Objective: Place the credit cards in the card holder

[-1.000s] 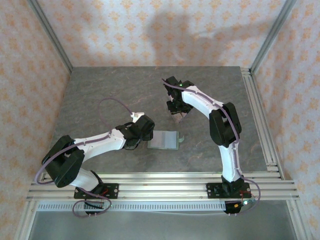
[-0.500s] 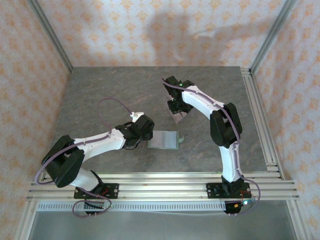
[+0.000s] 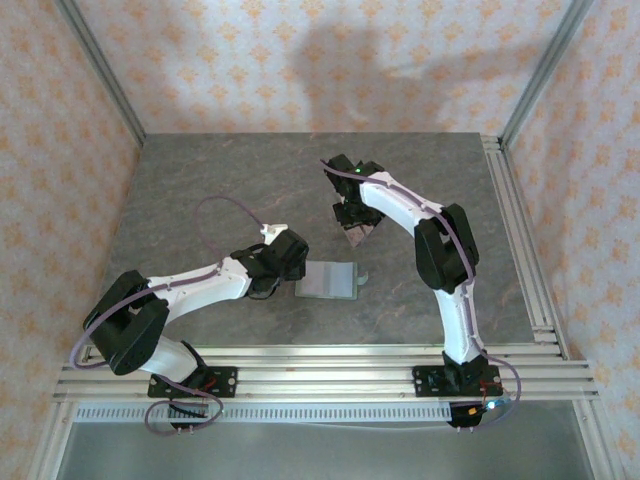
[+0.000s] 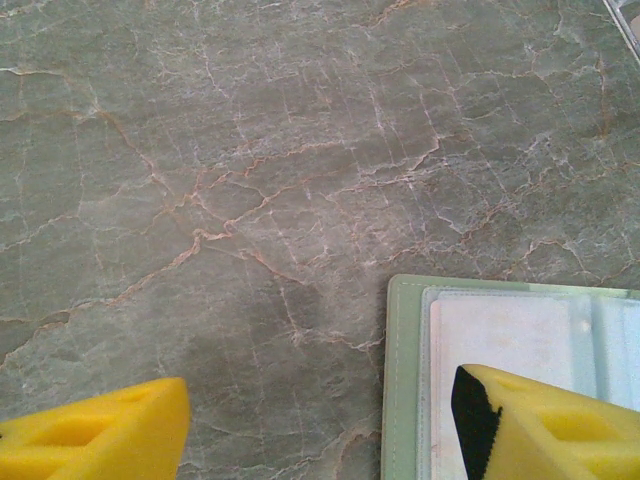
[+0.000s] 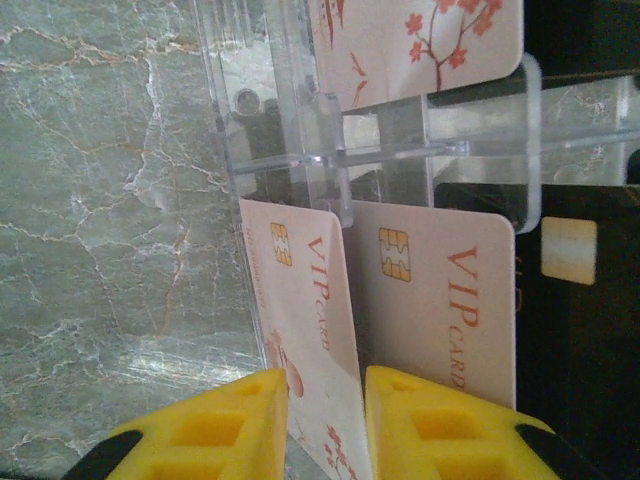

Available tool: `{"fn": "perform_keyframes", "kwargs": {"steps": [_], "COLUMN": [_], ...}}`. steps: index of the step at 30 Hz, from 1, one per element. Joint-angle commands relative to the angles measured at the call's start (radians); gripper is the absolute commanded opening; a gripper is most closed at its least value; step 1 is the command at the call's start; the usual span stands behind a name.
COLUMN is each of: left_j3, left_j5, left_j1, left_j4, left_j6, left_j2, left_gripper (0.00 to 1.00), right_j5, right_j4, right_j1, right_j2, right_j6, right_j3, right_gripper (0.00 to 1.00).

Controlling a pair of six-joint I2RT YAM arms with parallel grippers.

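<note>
The card holder [image 3: 328,281] lies open and flat at the table's middle, sage green with a clear pocket over a white insert [image 4: 500,340]. My left gripper [image 3: 292,268] [image 4: 320,425] is open at its left edge, one finger [image 4: 540,430] over the pocket and the other over bare table. The credit cards stand in a clear acrylic rack [image 5: 300,150] [image 3: 360,234]. My right gripper [image 3: 352,214] [image 5: 327,390] is closing on a pink VIP card [image 5: 305,290], which slants across the narrow gap. A second pink card [image 5: 440,300] and a black card [image 5: 575,330] stand beside it.
Another blossom-printed pink card [image 5: 420,40] sits in the rack's farther slot. Grey marbled table [image 3: 220,190] lies all around. Aluminium rails [image 3: 520,240] run along the right side and near edge. Patterned walls close the back and sides.
The right arm has shifted slightly left over the rack. The left arm and the card holder have not moved.
</note>
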Motion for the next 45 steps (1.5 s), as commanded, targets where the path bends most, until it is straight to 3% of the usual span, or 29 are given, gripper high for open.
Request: {"fn": "perform_keyframes", "kwargs": {"steps": [1,20,36,45], "left_j3": [-0.016,-0.017,-0.003,-0.023], "left_j5": [-0.031,-0.033,-0.044,-0.094], "left_j1": [0.007,0.007,0.015,0.019], "left_j4": [0.0,-0.002,-0.026,-0.106], "left_j6": [-0.019,-0.02,0.033,0.013], "left_j2": [-0.012,-0.015,-0.002,0.009], "left_gripper": [0.71,0.71,0.71,0.71], "right_j5": [0.001,-0.096,-0.175,-0.275], "right_j4": [-0.033,-0.027,-0.038,0.095], "right_j1": [0.009,0.005,-0.01,0.016], "right_j2": [0.01,0.0,-0.158,-0.345], "right_j6": [-0.011,0.003,0.034,0.129], "right_j3": [0.03,0.032,0.058,-0.133], "right_gripper": [0.24,0.0,0.0,0.0]}}
